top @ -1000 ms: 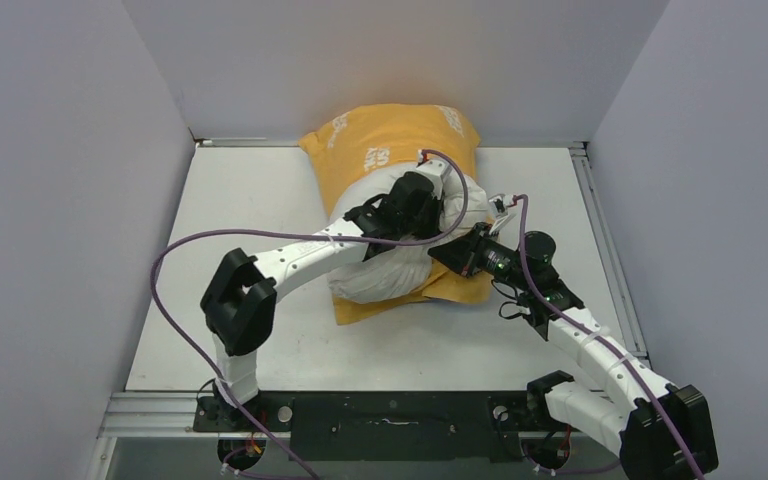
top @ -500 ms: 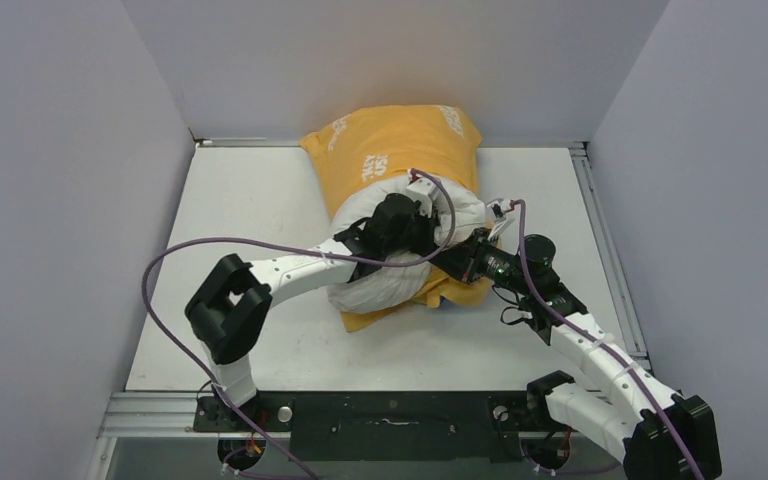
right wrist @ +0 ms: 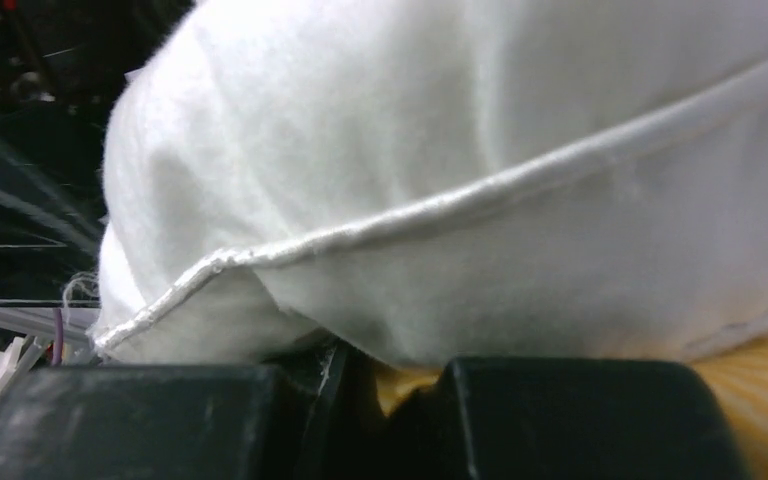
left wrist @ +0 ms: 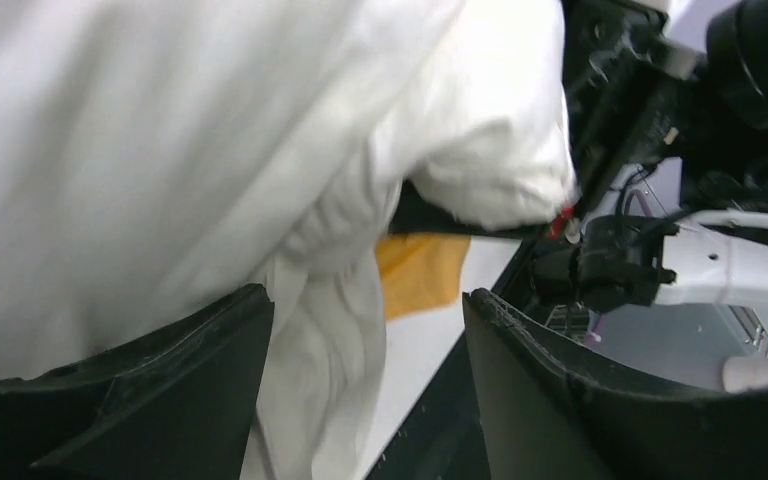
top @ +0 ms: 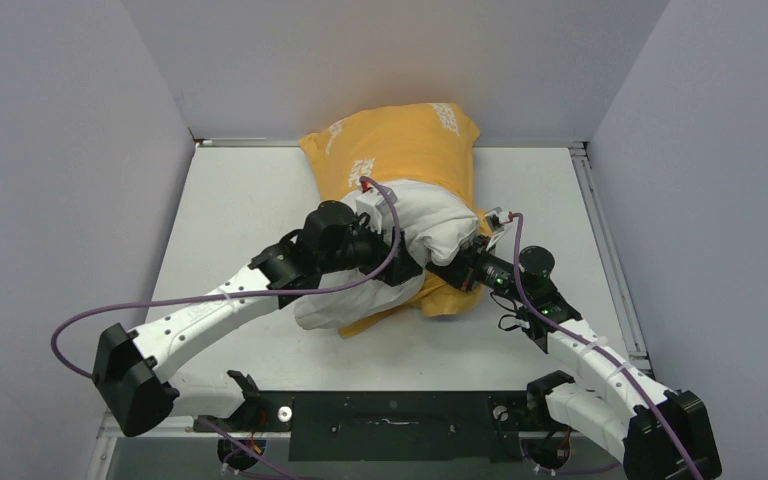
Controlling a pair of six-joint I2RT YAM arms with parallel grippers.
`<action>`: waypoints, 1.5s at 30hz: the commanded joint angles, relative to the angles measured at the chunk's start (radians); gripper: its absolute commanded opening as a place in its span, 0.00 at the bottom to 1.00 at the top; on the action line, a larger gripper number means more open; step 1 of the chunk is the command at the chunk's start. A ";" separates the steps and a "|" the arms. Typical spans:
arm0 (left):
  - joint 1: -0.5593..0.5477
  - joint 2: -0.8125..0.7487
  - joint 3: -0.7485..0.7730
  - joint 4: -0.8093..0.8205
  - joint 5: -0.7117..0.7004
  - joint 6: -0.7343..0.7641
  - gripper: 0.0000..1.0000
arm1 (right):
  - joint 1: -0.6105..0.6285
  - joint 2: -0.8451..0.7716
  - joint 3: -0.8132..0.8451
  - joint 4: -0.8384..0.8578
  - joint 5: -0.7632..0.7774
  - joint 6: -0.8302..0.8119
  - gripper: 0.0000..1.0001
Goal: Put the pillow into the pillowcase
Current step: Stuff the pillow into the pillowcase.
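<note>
**Pillow part-way into pillowcase; left jaws released, right jaws clenched at the opening**

Step in hand: stuffing. The pillowcase (top: pixel 408 140) lies orange face up at the far middle of the table (top: pixel 240 200), its closed end against the far wall and its mouth facing near. The pillow (top: pixel 438 215) is only partly inside. Its far end is under the orange cloth, while a large white bulk spills out of the mouth toward the near left, onto the table.

Left gripper (left wrist: pixel 365 310): jaws stand wide apart, gripping nothing. The pillow presses against the left finger, and a loose fold hangs in the gap between the two fingers without being pinched. The gripper sits at the near-left flank of the exposed pillow.

Right gripper (right wrist: pixel 380 382): jaws clenched at the near right of the mouth, directly under the pillow's stitched seam. Orange cloth shows at the fingertips, so in my judgement they pinch the lower lip of the pillowcase. The contact itself is partly hidden.

Next move, as judged: the left gripper needs a fresh hold or a push on the exposed near-left bulk, driving it toward the far wall. The right gripper should keep the lip anchored meanwhile.

Risk noted: the case may bunch up and slide with the pillow.
</note>
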 commanded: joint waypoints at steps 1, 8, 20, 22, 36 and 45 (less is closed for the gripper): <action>0.020 -0.141 -0.012 -0.210 -0.055 -0.050 0.70 | -0.027 0.013 0.061 0.214 0.032 -0.001 0.05; -0.077 -0.114 0.149 -0.104 -0.047 -0.032 0.62 | -0.028 0.001 0.048 0.204 0.025 0.004 0.05; -0.035 0.264 0.190 0.069 -0.199 -0.108 0.49 | -0.028 -0.090 0.095 0.049 -0.005 -0.030 0.05; 0.029 0.336 0.190 0.048 -0.224 -0.153 0.45 | -0.028 -0.126 0.113 0.021 -0.028 -0.033 0.05; 0.070 0.619 0.025 0.263 -0.059 -0.193 0.16 | -0.032 -0.254 0.310 0.025 -0.042 0.016 0.05; -0.143 0.761 0.061 0.415 0.050 -0.165 0.00 | -0.032 -0.210 0.353 0.210 -0.069 0.058 0.05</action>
